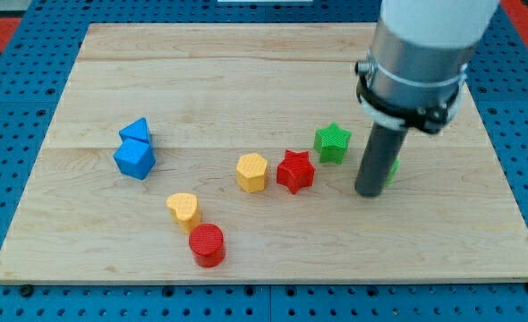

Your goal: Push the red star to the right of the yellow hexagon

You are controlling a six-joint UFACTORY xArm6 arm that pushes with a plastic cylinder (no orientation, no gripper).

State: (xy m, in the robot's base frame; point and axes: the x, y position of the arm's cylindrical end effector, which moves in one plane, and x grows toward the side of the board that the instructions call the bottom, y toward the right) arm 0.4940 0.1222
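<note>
The red star [295, 171] lies near the board's middle, just to the right of the yellow hexagon [252, 172], almost touching it. My tip [369, 192] rests on the board to the right of the red star, with a gap between them. The rod hides part of a green block [393, 168] behind it.
A green star [333, 142] lies above and right of the red star. A yellow heart [183, 210] and a red cylinder [208, 245] lie at the lower left. Two blue blocks [135, 149] lie at the left. The wooden board [273, 67] ends on blue pegboard.
</note>
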